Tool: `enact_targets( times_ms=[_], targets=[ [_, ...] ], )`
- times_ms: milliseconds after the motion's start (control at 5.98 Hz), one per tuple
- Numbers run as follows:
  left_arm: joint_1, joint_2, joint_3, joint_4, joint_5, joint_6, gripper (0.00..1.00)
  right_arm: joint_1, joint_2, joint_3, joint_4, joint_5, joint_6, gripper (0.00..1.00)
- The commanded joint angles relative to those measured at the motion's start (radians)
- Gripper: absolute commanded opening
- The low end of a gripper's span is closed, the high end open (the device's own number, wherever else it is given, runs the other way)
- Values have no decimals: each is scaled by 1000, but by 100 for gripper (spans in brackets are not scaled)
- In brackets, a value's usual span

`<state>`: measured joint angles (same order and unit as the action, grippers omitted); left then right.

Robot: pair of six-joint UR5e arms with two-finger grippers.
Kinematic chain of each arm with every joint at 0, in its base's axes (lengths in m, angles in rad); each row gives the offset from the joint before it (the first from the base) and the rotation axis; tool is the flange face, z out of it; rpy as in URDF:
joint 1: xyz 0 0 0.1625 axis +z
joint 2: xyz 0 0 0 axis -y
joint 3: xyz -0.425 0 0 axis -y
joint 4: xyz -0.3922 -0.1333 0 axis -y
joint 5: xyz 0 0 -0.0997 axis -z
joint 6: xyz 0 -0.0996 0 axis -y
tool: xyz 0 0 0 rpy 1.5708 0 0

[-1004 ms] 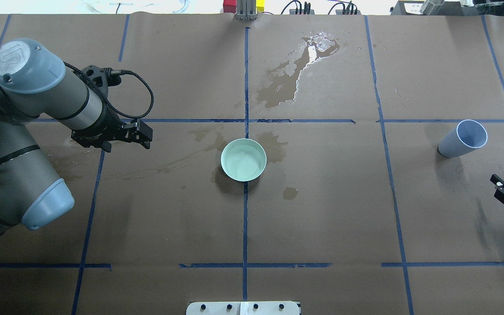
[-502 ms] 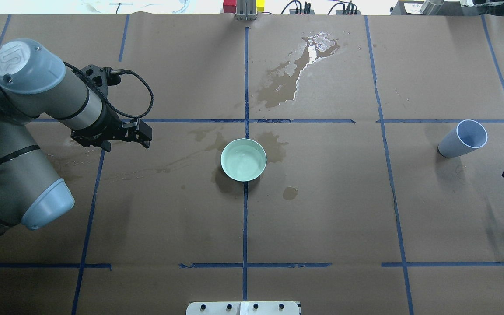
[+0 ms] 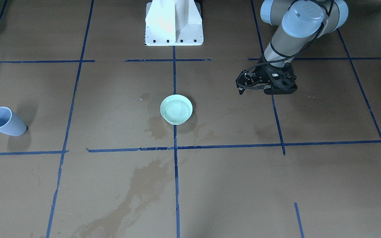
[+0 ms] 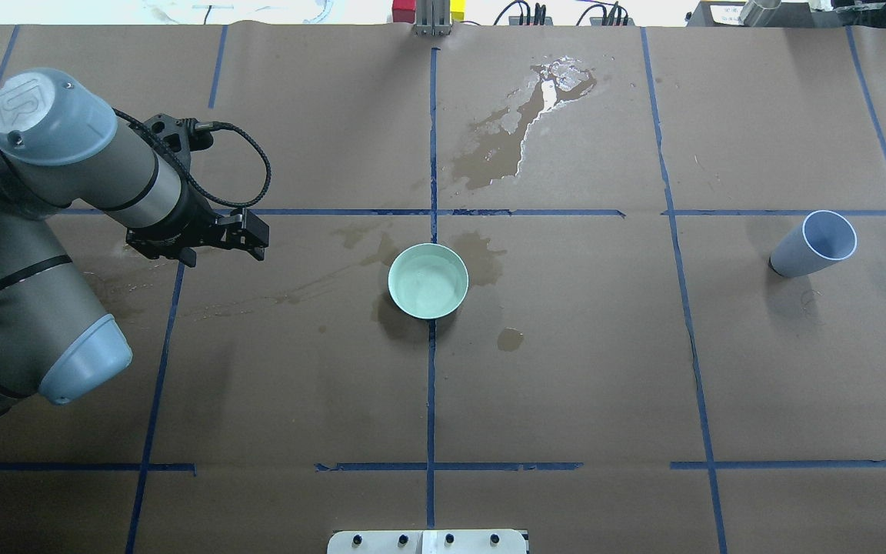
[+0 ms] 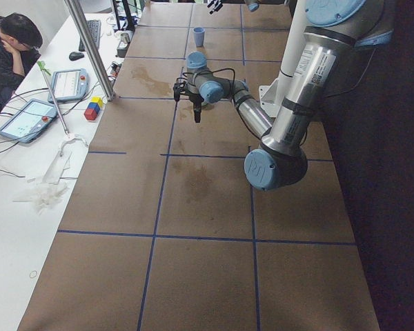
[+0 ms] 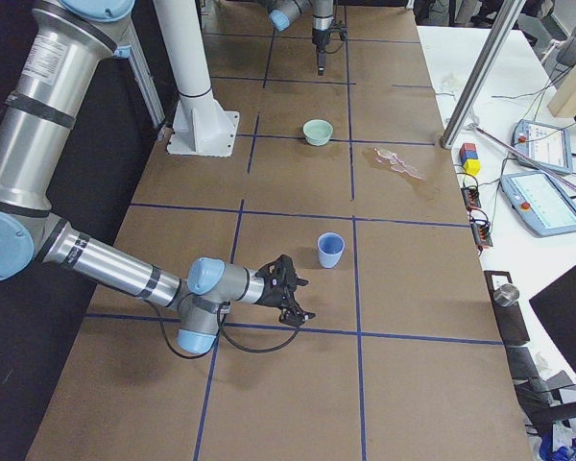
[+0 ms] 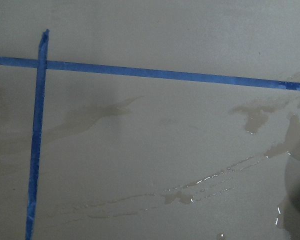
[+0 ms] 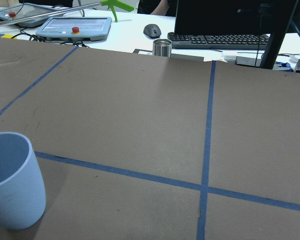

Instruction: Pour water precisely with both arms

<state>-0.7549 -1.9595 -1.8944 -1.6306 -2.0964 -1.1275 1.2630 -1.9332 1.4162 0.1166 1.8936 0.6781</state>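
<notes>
Overhead exterior: table (image 4: pixel 589 385) under brown paper, gridded with blue tape (image 4: pixel 152 369). Damp streaks (image 4: pixel 289 292) left of centre, dark stains (image 4: pixel 481 254) round the bowl (image 4: pixel 428 281), shiny puddle (image 4: pixel 524 127) toward the far edge. White desk (image 5: pixel 14 234) beyond, in exterior left: tablets (image 5: pixel 24 118), coloured blocks (image 5: pixel 92 109), person (image 5: pixel 10 58) seated. Through right wrist view: keyboard (image 8: pixel 215 40), mouse (image 8: pixel 152 31), steel can (image 8: pixel 161 48).

Far left, left arm (image 4: pixel 20 254): links stacked along the table's left edge, wrist's long axis slanting toward centre. Left gripper (image 4: pixel 247 235) hanging tip-down over a tape line, well left of the bowl. Open or closed: open.

Centre: bowl on a tape line, water inside. Further right, cup (image 4: pixel 812 245) upright, well apart from the bowl.

Far right, right arm (image 6: pixel 115 264), seen in the side views only: forearm low, nearly level, long axis running away from the pedestal (image 6: pixel 204 120) side. Right gripper (image 6: pixel 290 288) aimed outward, near the cup, not touching. Grip state: open.
</notes>
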Motion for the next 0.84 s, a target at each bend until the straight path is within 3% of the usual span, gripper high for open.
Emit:
enact_targets(
  times_ms=[0,167,335,502,669],
  targets=[
    [2,-1,0,0,-1,-5,100,235,31,89,-256,282,-102,99],
    [8,-12,0,2,1,-18,100,328,58,122,-423,395,-215,99],
    [41,-33,11,2,30,-52,100,376,109,145,-672,485,-292,100],
    [55,-57,18,2,42,-79,100,391,117,170,-856,502,-437,100],
    [74,-70,20,2,44,-107,100,389,117,267,-1129,501,-556,100]
  ],
)
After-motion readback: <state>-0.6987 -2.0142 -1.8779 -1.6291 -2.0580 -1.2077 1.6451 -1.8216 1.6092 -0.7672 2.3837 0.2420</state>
